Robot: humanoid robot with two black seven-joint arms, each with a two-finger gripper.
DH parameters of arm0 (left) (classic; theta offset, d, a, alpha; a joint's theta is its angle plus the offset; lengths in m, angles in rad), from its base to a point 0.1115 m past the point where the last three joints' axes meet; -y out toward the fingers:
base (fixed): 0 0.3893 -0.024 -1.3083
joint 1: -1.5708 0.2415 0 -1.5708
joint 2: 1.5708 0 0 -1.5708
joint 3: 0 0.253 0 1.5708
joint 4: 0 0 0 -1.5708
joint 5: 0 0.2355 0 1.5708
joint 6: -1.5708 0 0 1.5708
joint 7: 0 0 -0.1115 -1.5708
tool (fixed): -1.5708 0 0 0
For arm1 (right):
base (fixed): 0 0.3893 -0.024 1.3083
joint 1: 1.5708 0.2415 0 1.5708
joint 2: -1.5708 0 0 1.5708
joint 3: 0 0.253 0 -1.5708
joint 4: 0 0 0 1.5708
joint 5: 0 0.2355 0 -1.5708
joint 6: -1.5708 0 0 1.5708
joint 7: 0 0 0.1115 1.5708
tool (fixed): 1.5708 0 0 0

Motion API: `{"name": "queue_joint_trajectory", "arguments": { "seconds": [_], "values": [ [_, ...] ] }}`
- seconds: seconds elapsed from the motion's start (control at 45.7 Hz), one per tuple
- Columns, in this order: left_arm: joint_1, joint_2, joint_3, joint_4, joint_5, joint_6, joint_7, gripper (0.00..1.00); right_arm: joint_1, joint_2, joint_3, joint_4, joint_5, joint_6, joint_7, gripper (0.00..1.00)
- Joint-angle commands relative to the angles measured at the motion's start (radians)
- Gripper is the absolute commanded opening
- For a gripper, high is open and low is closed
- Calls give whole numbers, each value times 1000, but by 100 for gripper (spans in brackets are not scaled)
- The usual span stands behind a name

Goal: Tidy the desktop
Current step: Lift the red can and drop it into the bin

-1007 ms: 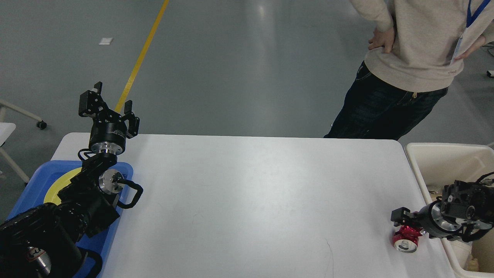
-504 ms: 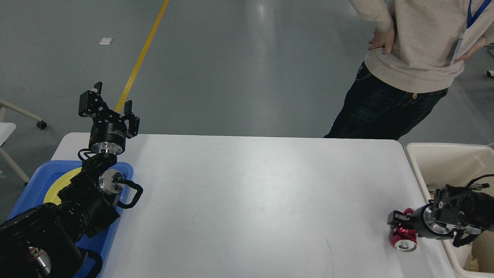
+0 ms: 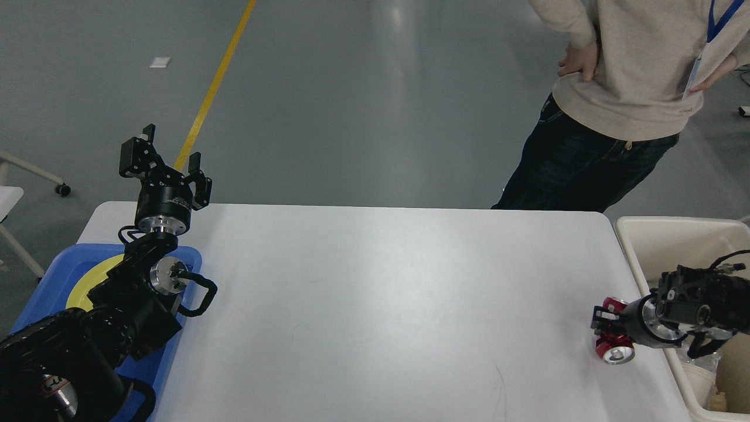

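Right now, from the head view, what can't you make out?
- Yellow disc in the blue tray: mostly hidden by my left arm, so I can't tell what it is.
- Red can: my right tool covers its middle, and the grip itself can't be confirmed.
- Cream bin: cut off by the right edge, contents unclear.
- Bystander: head cut off by the top edge.

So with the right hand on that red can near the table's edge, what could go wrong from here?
1. The right hand grips the crushed red can around its middle, but it could slip or twist out when lifted.
2. The can sits close to the desktop edge beside the cream bin; a dropped can might roll to the floor rather than into the bin.
3. A person stands near the far corner, close to any wide arm swing.
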State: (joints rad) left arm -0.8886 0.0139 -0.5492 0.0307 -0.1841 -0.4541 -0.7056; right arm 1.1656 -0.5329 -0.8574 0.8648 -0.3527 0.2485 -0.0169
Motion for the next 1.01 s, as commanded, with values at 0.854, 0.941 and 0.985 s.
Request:
{"name": "queue_joint_trajectory", "arguments": {
  "seconds": [0.854, 0.941, 0.985],
  "values": [
    [0, 1, 0, 0, 0, 0, 0, 96, 274, -167, 55, -401, 5, 105, 0, 0],
    [0, 1, 0, 0, 0, 0, 0, 96, 120, -157, 130, -446, 3, -17, 0, 0],
    [0, 1, 0, 0, 0, 0, 0, 96, 62, -156, 167, -457, 3, -50, 2, 0]
  ]
}}
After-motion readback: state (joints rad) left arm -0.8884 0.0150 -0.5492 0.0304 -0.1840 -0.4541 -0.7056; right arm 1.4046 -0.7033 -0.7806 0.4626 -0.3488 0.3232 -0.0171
